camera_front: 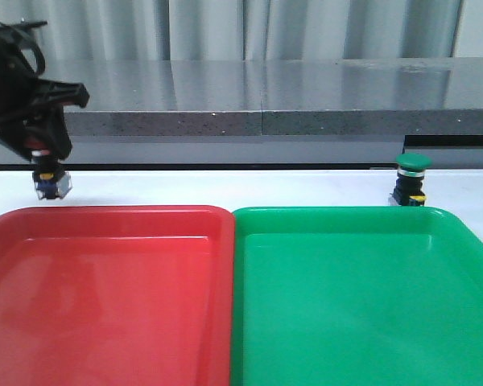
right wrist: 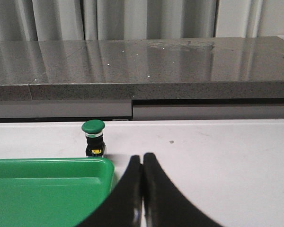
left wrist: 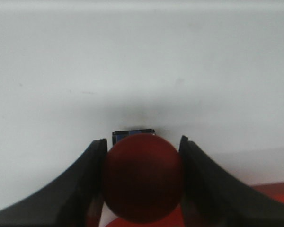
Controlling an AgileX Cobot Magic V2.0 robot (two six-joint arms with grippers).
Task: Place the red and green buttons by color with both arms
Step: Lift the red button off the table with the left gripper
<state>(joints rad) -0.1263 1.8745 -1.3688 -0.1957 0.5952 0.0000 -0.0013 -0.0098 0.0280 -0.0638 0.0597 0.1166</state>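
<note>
The left pincer (left wrist: pixel 142 182) is clamped on the red button (left wrist: pixel 143 177), one finger (left wrist: pixel 87 189) pressing each side of its cap, held above the table (camera_front: pixel 225 189) just behind the red tray (camera_front: pixel 105 297). The right pincer (right wrist: pixel 142 189) is closed, fingers together, holding nothing; the green button (right wrist: pixel 93 137) stands upright on the table ahead of it, apart, just behind the green tray (right wrist: pixel 47 189). Two buttons, two trays, two pincers.
</note>
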